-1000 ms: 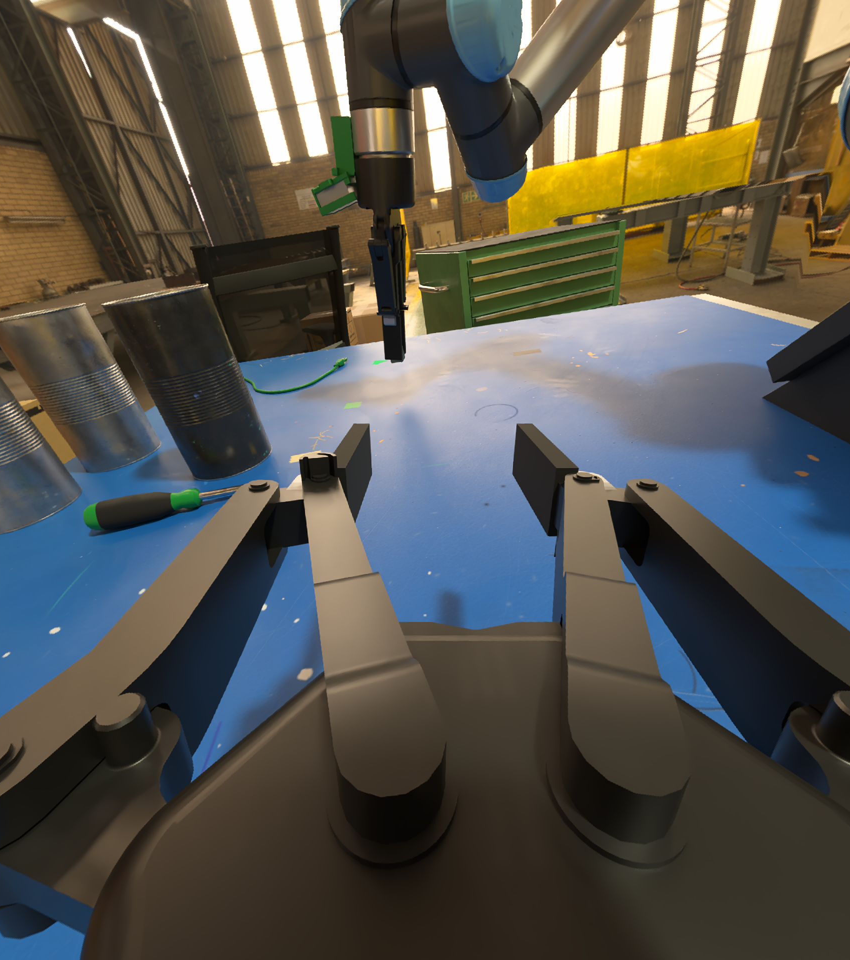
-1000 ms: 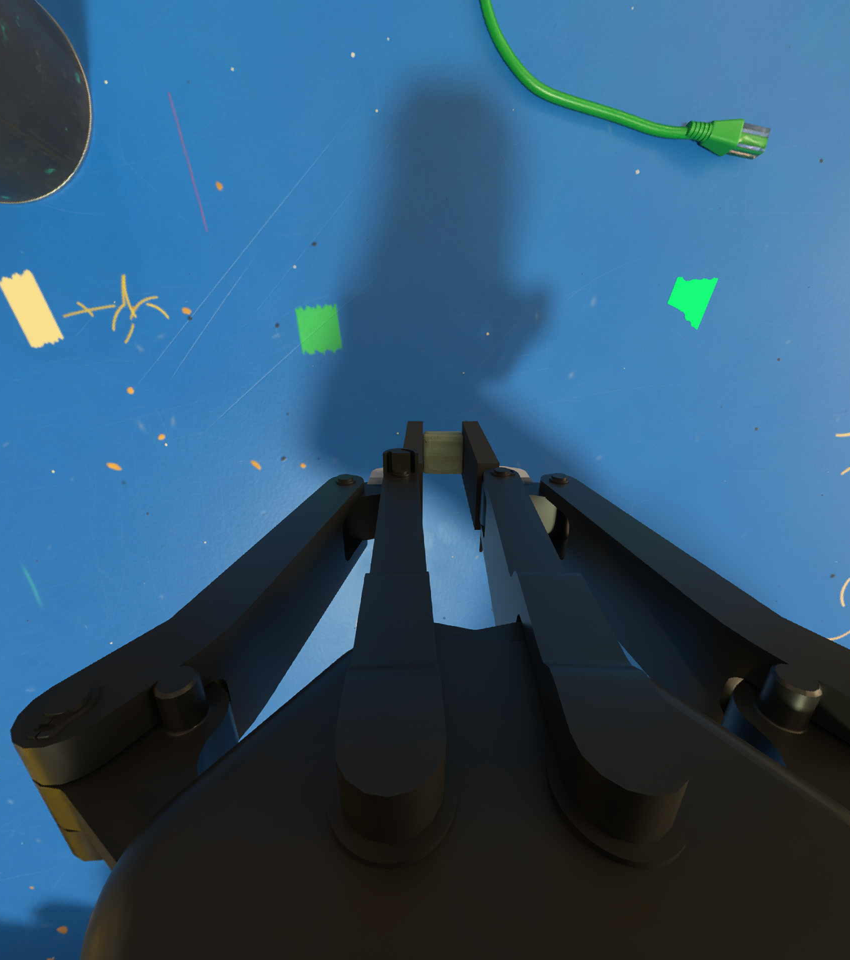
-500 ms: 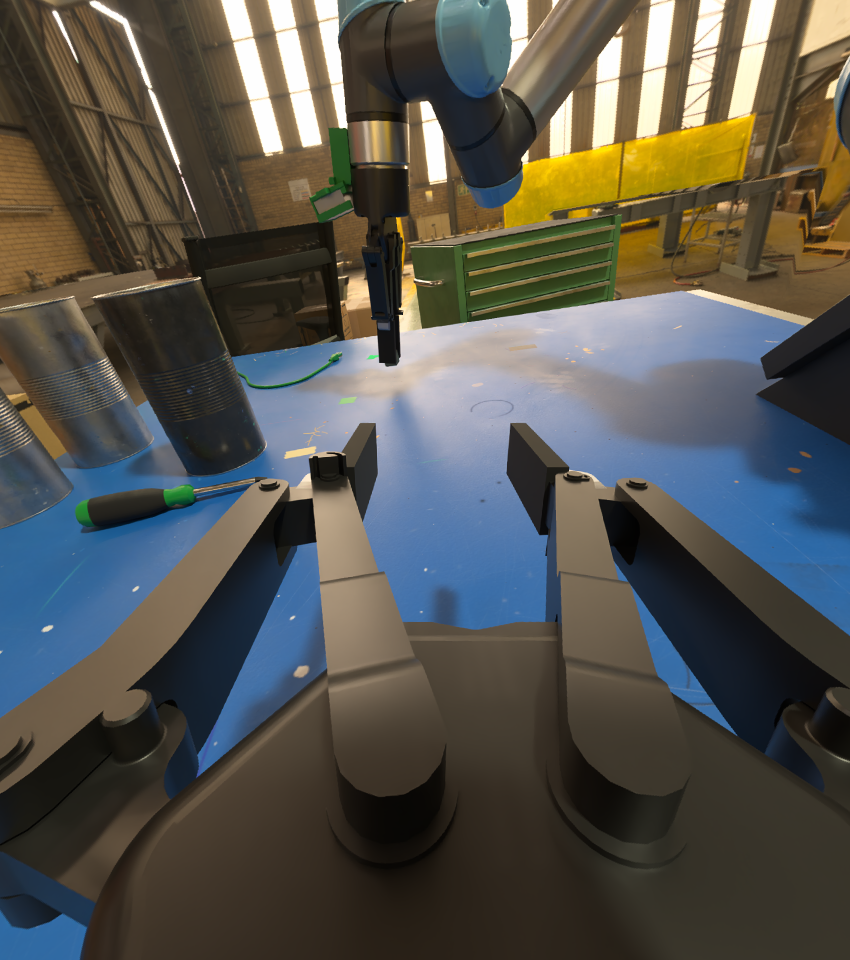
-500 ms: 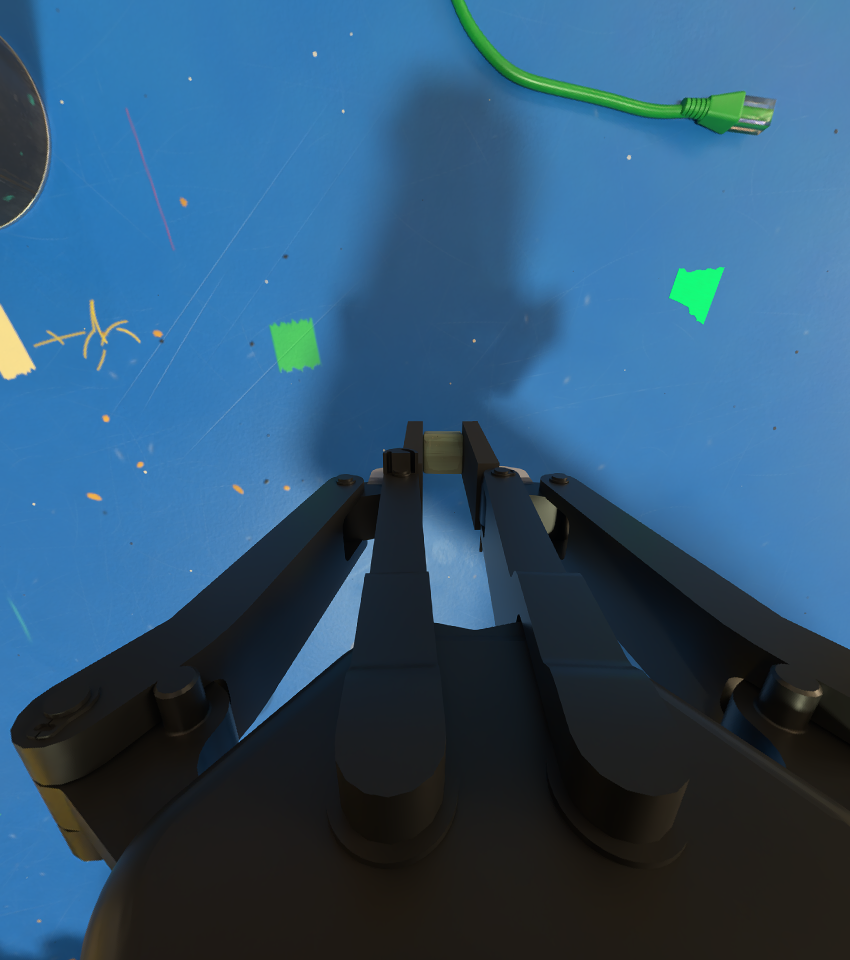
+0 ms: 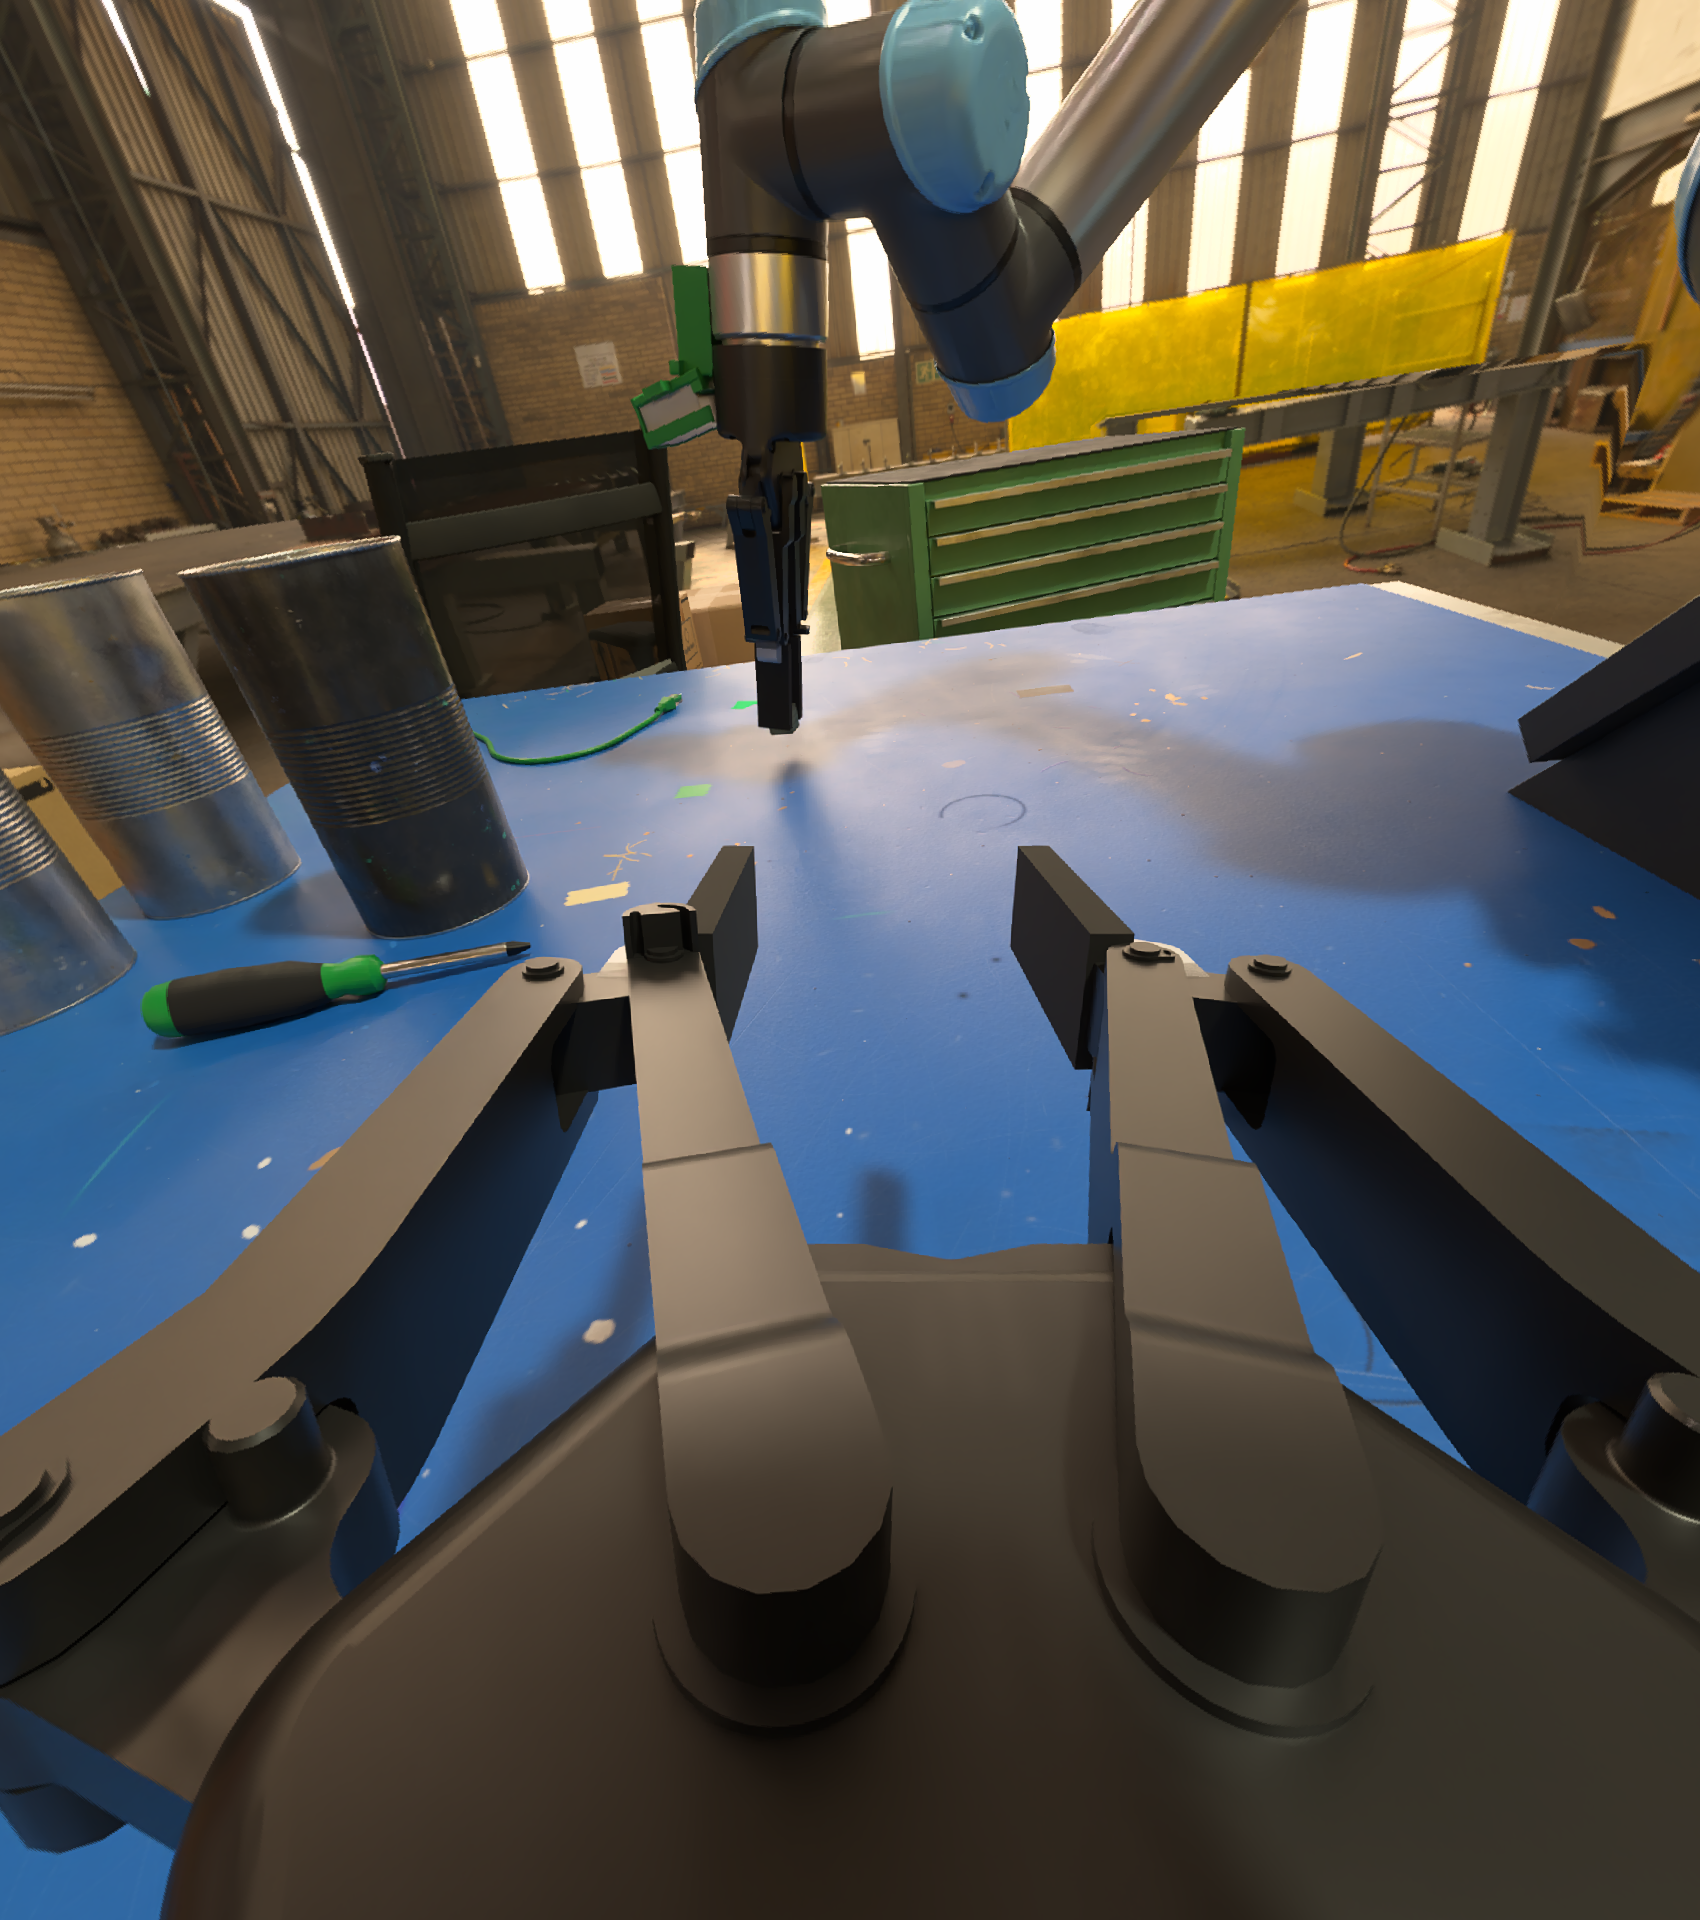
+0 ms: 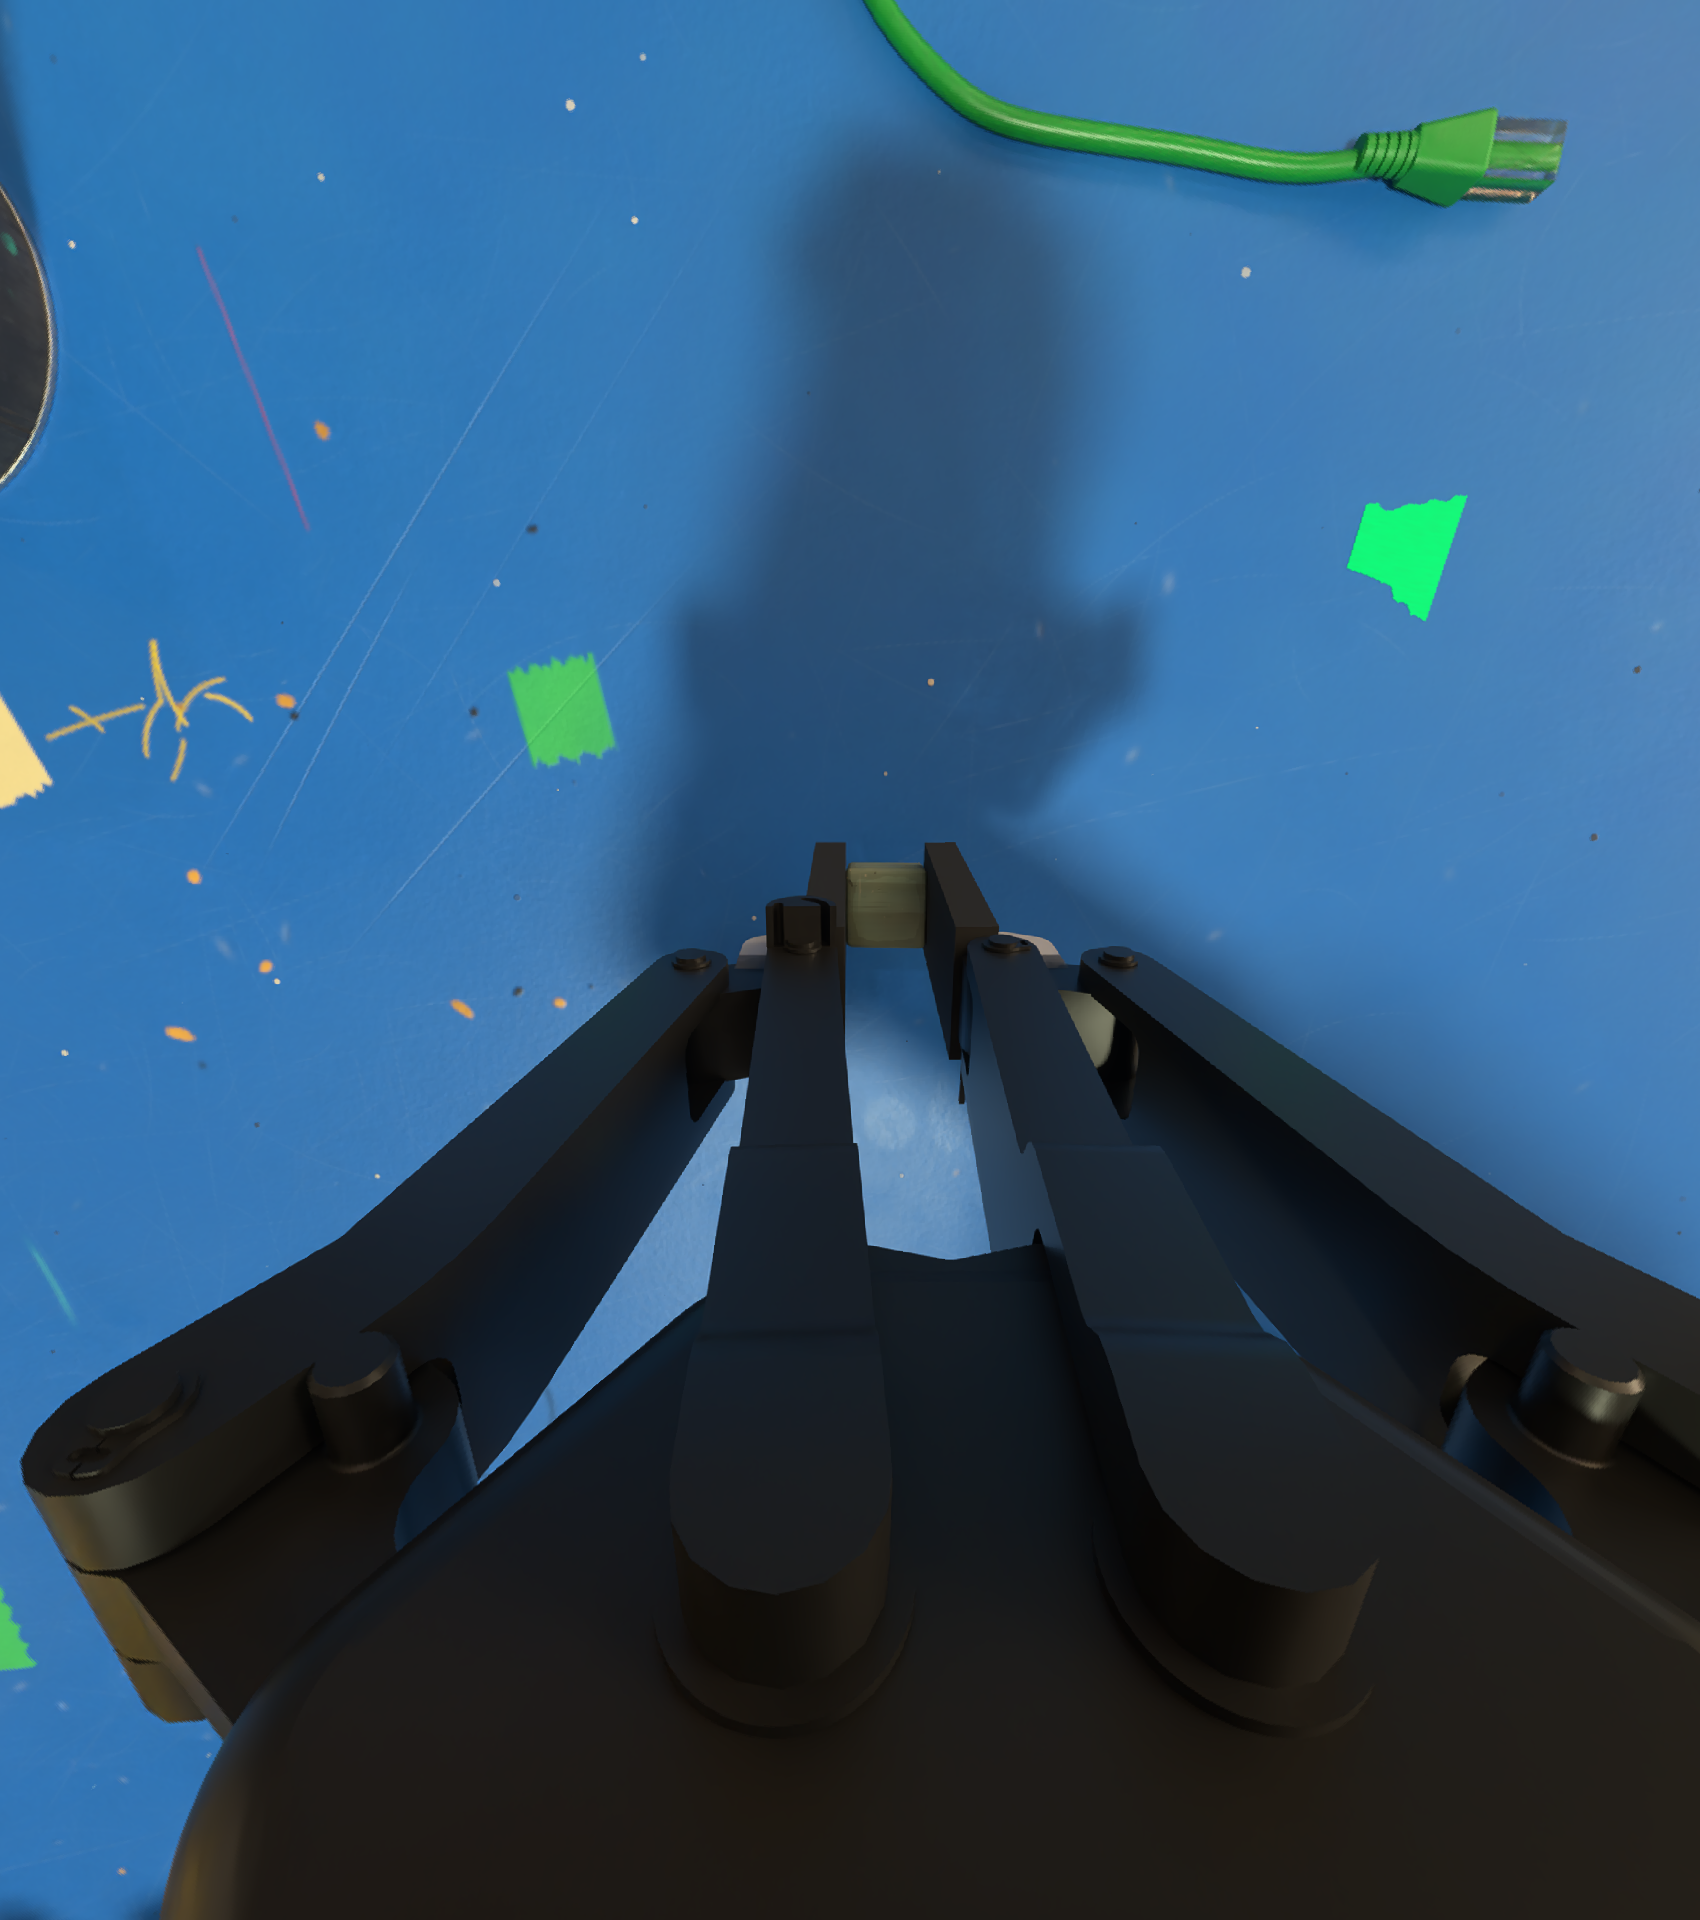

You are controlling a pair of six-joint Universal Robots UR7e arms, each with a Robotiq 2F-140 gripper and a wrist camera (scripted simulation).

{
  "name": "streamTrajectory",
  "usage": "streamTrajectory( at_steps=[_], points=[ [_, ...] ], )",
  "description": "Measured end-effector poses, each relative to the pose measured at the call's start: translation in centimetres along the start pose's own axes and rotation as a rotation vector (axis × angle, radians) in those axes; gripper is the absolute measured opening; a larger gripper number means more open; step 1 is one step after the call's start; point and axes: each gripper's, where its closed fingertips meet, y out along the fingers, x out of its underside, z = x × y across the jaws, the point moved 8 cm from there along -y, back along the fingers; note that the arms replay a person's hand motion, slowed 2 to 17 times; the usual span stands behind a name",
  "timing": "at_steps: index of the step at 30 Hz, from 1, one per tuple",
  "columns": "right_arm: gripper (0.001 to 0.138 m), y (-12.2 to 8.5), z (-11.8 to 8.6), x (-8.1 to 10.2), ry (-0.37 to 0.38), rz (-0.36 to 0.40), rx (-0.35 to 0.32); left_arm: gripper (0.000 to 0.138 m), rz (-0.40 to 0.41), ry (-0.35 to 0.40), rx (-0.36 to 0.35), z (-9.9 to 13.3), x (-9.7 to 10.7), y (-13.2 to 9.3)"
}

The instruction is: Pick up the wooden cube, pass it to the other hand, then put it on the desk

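My right gripper (image 6: 885, 883) points straight down at the blue desk (image 6: 1241, 935) and is shut on the small pale wooden cube (image 6: 885, 906), held between its fingertips a little above the surface. In the left wrist view the right gripper (image 5: 778, 717) hangs upright just over the far middle of the desk (image 5: 929, 1039), and the cube is hidden between its fingers. My left gripper (image 5: 882, 904) is open and empty, low over the near part of the desk, well short of the right gripper.
Three metal cans (image 5: 347, 727) stand at the left with a green-handled screwdriver (image 5: 306, 987) in front of them. A green cable (image 6: 1241, 151) lies beyond the right gripper. A dark box (image 5: 1698, 758) sits at the right. Tape scraps (image 6: 560, 712) dot the desk.
My right gripper has come lower toward the desk with the cube still in it. The left gripper has shifted only slightly and stays open.
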Motion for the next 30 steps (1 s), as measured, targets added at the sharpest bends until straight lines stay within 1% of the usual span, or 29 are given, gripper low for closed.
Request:
streamTrajectory(
  at_steps=[12, 30],
  points=[
    [0.02, 0.6, 0.3, 0.0, 0.014, 0.003, 0.006, 0.065, 0.0, -0.007, 0.003, 0.0, 0.0, 0.0],
    [0.02, 1.2, 0.4, -0.1, 0.036, 0.014, 0.018, 0.063, -0.011, 0.001, 0.006, 0.1, 0.1, 0.1]
  ],
)
